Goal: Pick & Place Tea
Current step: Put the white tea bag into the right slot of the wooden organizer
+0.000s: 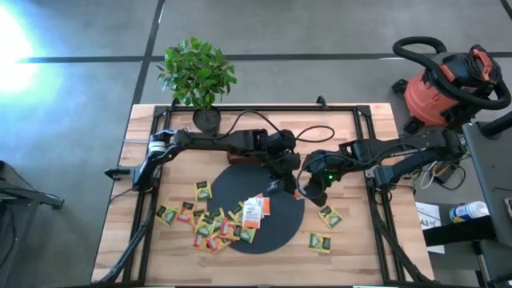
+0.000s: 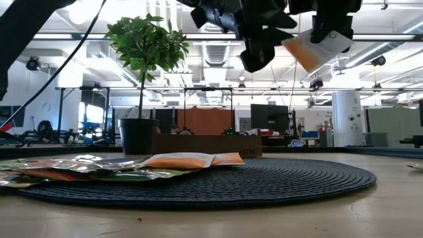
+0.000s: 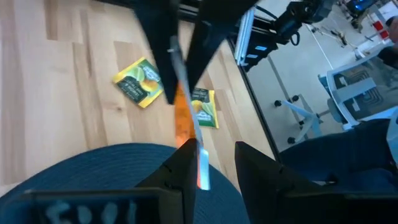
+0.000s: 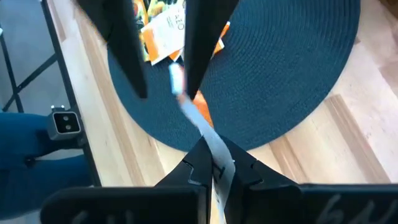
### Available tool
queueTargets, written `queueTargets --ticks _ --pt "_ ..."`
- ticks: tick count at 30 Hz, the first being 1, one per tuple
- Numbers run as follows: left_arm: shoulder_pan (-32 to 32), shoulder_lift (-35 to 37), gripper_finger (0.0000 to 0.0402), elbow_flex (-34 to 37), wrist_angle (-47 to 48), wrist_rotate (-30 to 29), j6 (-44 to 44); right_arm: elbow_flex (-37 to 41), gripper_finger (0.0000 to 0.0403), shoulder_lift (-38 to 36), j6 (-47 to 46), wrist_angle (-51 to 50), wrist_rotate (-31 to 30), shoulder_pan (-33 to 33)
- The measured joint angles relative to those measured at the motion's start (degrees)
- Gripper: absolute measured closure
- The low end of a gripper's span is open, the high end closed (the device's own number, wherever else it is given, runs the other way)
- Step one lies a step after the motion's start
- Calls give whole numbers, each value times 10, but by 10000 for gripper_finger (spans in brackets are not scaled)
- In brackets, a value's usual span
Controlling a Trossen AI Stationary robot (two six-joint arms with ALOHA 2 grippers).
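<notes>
Jaws of the right gripper (image 4: 211, 163) are seen clamped shut on one edge of a white-and-orange tea sachet (image 4: 198, 121), which is held in the air above the 3 o'clock rim of the black woven mat (image 1: 282, 210). Jaws of the left gripper (image 3: 208, 163) stand part-way closed around the opposite edge of the same sachet; whether they actually press on it cannot be told. In the low view the sachet is seen hanging tilted, well clear of the desk (image 1: 352, 248), between the two grippers.

The sachet is judged to be very light, thin and floppy: it bends between the two holds, so it would be best taken by a sealed edge, where the paper is stiffer, and not squeezed hard at the middle. A slack grip could let the smooth paper slide out.

On the mat below, white-and-orange sachets (image 1: 254, 210) are seen lying flat at about 9 o'clock from the held one. Farther toward 8 o'clock, a loose heap of green, yellow and red sachets (image 1: 210, 226) is spread over the mat's edge and onto the desk. Two green-and-yellow sachets (image 1: 329, 216) lie apart on the bare wood at 5 o'clock. At 11 o'clock, at the desk's far edge, a potted plant (image 1: 198, 74) is seen.
</notes>
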State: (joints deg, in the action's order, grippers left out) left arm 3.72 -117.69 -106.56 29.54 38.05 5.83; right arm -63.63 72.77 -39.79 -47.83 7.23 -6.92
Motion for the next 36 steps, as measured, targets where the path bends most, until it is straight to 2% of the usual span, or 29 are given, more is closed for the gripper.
queueTargets --ticks 7,12,18,26,30,33,36 --pt "-6 1 319 3 -2 -22 -7 -22 394 0 0 -2 -9 1" --pt "-2 -2 319 13 10 -42 -9 -28 394 -1 -9 2 30 1" --pt "0 -1 319 19 8 -52 -7 -29 394 -4 -18 2 31 0" --pt "-8 -1 319 20 11 -72 -6 -46 394 -4 -4 5 -4 7" --pt "-6 7 319 20 66 -75 -17 -48 394 -4 11 4 -17 20" --pt "-4 26 319 23 112 -88 -38 -50 394 -4 40 5 -31 30" --pt "-4 68 319 53 113 -122 -44 -49 394 -3 84 6 -49 51"
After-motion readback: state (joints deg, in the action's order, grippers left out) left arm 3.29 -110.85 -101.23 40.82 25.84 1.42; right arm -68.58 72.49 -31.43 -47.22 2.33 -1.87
